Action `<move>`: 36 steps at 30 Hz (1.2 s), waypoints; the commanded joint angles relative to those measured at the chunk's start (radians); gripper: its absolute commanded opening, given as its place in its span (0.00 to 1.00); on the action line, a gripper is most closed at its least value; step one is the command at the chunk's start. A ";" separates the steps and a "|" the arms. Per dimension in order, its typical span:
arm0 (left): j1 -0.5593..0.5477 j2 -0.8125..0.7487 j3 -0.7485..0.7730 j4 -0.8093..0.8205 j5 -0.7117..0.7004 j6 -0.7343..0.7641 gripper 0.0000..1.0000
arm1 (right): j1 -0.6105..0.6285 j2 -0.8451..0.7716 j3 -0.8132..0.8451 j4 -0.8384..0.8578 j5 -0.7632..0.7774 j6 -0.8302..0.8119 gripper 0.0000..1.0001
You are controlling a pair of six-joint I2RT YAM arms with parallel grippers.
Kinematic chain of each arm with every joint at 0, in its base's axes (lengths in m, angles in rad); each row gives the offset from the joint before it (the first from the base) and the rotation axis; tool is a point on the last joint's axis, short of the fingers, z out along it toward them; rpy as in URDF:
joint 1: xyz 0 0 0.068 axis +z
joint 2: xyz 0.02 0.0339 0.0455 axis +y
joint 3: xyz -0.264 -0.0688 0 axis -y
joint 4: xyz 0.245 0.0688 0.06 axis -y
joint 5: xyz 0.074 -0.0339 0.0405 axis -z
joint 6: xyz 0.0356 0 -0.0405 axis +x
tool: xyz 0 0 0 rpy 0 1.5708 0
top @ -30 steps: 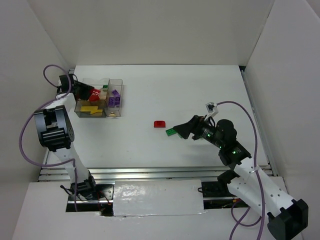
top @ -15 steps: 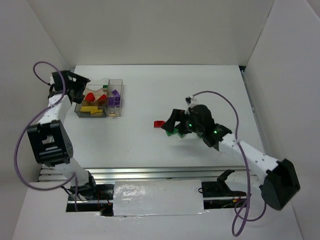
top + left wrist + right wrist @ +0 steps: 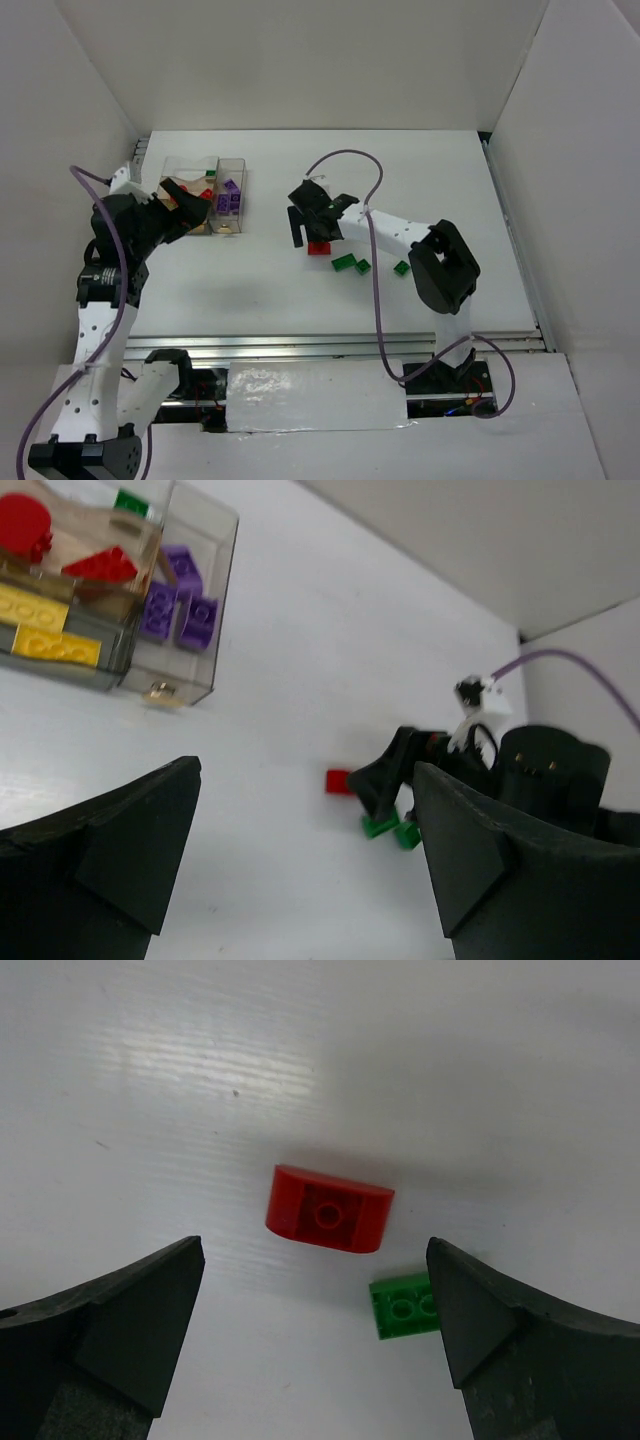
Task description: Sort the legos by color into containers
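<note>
Legos: seating the right tool (image 3: 315,1250) on the red brick (image 3: 330,1208)

The red brick lies flat on the table (image 3: 480,1080), well apart from the containers (image 3: 190,670), which already hold red, yellow and purple pieces. One green brick (image 3: 405,1306) lies just beside its corner, not touching. The right tool hangs directly above the red brick, released and empty, one finger off each short end. The left tool (image 3: 305,770) is likewise released and empty, near the containers.

Procedure:
1. Centre the red brick between the fingers (image 3: 110,1330).
2. Descend vertically; the finger nearest the green brick has little clearance and may nudge it.
3. Clench on the flat ends; the rounded edge probably slips.
4. Lift clear before travelling to the red compartment
</note>
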 commanded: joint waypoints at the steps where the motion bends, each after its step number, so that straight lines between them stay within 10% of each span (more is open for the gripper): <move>1: -0.007 -0.021 -0.048 -0.134 0.081 0.188 0.99 | 0.002 0.019 0.045 -0.063 -0.004 -0.135 0.99; 10: -0.026 -0.090 -0.183 -0.098 0.236 0.297 0.99 | 0.005 -0.103 -0.128 0.157 -0.205 -0.719 0.99; 14: -0.026 -0.081 -0.199 -0.102 0.258 0.301 1.00 | -0.013 0.098 0.044 -0.068 -0.188 -0.796 0.94; 23: -0.026 -0.093 -0.205 -0.090 0.279 0.306 0.99 | -0.018 0.149 0.044 0.005 -0.242 -0.879 0.90; 30: -0.027 -0.096 -0.208 -0.088 0.267 0.301 1.00 | -0.021 0.169 0.067 -0.003 -0.251 -0.850 0.15; 36: -0.027 -0.082 -0.203 -0.091 0.267 0.301 1.00 | -0.026 0.070 0.032 0.115 -0.217 -0.746 0.00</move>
